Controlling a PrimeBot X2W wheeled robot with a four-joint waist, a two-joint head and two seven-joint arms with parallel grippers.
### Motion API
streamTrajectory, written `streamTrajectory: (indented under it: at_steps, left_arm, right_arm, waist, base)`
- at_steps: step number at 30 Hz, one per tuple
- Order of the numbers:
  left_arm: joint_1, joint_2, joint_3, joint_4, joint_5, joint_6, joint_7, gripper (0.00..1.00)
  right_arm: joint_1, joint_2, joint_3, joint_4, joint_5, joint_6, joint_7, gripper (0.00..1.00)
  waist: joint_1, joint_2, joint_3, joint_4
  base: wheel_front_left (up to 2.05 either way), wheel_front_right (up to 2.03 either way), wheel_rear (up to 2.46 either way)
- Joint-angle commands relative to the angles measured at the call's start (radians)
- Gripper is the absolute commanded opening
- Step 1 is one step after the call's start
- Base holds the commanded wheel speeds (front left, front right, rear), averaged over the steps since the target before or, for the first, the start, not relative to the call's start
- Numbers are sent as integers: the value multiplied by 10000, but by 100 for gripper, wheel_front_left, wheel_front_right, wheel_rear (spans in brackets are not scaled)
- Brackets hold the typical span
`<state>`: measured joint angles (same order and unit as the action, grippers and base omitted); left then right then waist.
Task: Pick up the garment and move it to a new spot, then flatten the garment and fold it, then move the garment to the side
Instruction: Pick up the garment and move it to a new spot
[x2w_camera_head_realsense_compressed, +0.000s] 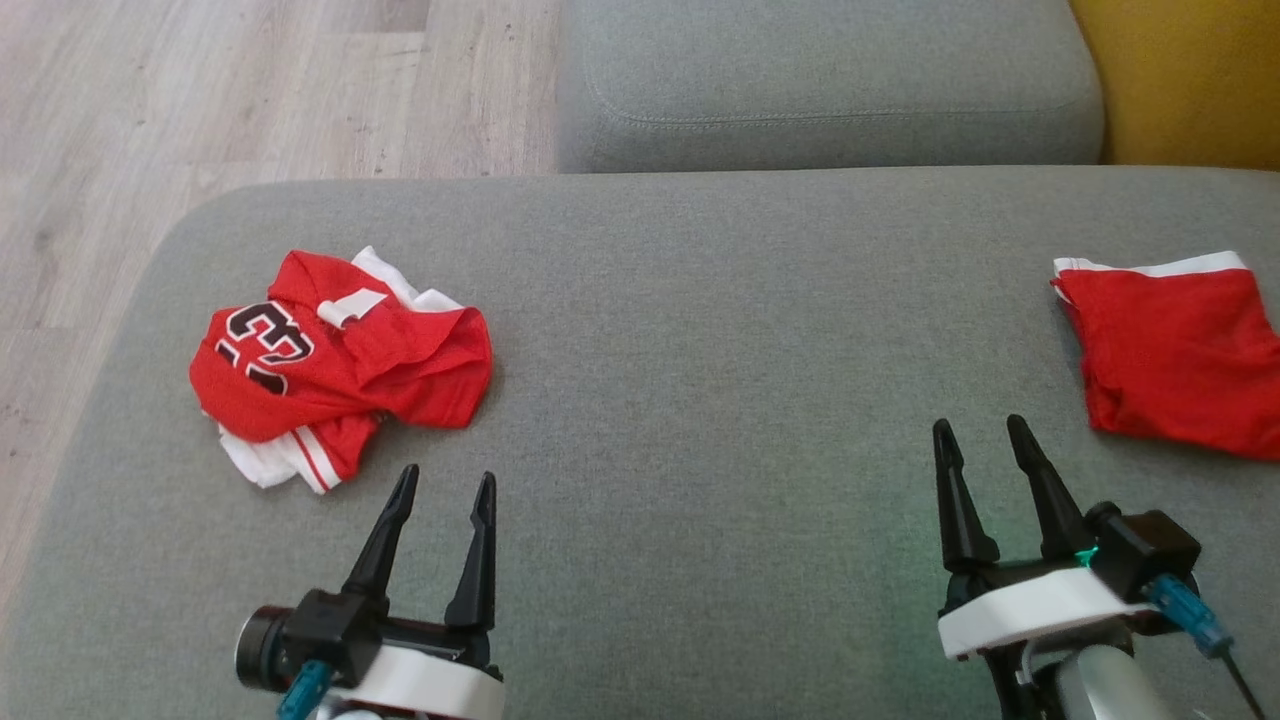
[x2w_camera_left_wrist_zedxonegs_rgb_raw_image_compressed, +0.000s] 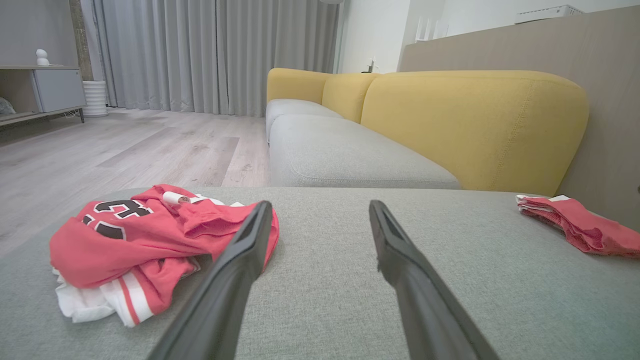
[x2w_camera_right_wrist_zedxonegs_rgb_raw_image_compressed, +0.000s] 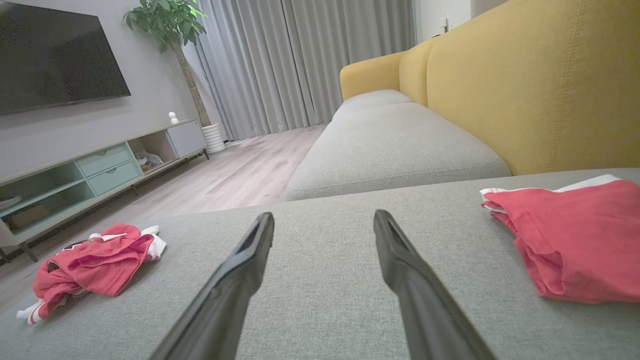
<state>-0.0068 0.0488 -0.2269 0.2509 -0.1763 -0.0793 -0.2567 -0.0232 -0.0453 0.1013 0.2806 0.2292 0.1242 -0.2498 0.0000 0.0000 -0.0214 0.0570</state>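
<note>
Fingers of left gripper (x2w_camera_head_realsense_compressed: 447, 472): spread wide apart, nothing between them, tips leaning slightly rightward up the head view over bare grey fabric.
Fingers of right gripper (x2w_camera_head_realsense_compressed: 978, 423): likewise parted and empty, tips leaning slightly leftward.
Garment (x2w_camera_head_realsense_compressed: 340, 370): red jersey with white trim and black numerals, lying crumpled in a heap on the left part of the grey seat cushion (x2w_camera_head_realsense_compressed: 700, 400), close to its rounded left edge; small white label flap on top; white striped hem poking out at the near side.
Garment and left gripper: heap just ahead and to the left of the fingertips, near but apart; in the left wrist view partly hidden behind the left-hand finger.
Garment and right gripper: well apart, far across the cushion.
Second red piece (x2w_camera_head_realsense_compressed: 1170, 350): folded flat, white band along its far edge, resting on the right side of the same cushion, ahead and to the right of the right gripper, not touching it; cut off by the head view's right border.
Between the two red pieces: plain grey upholstery, both grippers at its near side.
Far cushion (x2w_camera_head_realsense_compressed: 830, 80): grey, butting against the seat cushion's far edge.
Backrest (x2w_camera_head_realsense_compressed: 1190, 80): mustard yellow, at the far right.
Floor (x2w_camera_head_realsense_compressed: 250, 90): pale wood planks, left of the sofa.
Room beyond: grey curtains (x2w_camera_left_wrist_zedxonegs_rgb_raw_image_compressed: 215, 50), dark screen (x2w_camera_right_wrist_zedxonegs_rgb_raw_image_compressed: 55, 55) above a low cabinet (x2w_camera_right_wrist_zedxonegs_rgb_raw_image_compressed: 100, 165), potted plant (x2w_camera_right_wrist_zedxonegs_rgb_raw_image_compressed: 170, 25) beside the curtains.
</note>
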Motion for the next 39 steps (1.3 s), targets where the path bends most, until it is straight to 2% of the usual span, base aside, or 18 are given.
streamTrajectory:
  at_steps: [1, 11, 26, 30, 35, 39]
  left_arm:
    - [-260, 14, 251, -347, -94, 42, -51, 100]
    - [-329, 14, 190, -311, -22, 27, -51, 100]
    - [-191, 85, 476, -79, 230, 1, -51, 100]
    - [-91, 119, 563, -65, 243, -16, -51, 100]
    - [-61, 210, 738, -144, 246, -27, -51, 100]
    - [-332, 391, 631, 38, 262, -159, -31, 100]
  right_arm:
    - [-231, -50, 237, -377, 27, 65, -118, 100]
    - [-115, -49, 399, -495, 133, 65, -119, 100]
    - [481, -49, 1589, -379, 612, 65, -120, 100]
    - [505, -49, 1893, -354, 700, 65, -120, 100]
    - [469, -49, 2104, -315, 657, 65, -120, 100]
    - [352, -49, 2315, -295, 643, 65, -120, 100]
  waist:
    - [0, 0, -4, 4]
    - [0, 0, -125, 417]
    - [0, 0, -525, 2877]
    - [0, 0, -593, 3358]
    - [0, 0, -547, 3495]
    - [0, 0, -302, 3222]
  base:
    - [0, 0, 0]
    - [0, 0, 0]
    - [0, 0, 0]
    - [0, 0, 0]
    - [0, 0, 0]
    - [0, 0, 0]
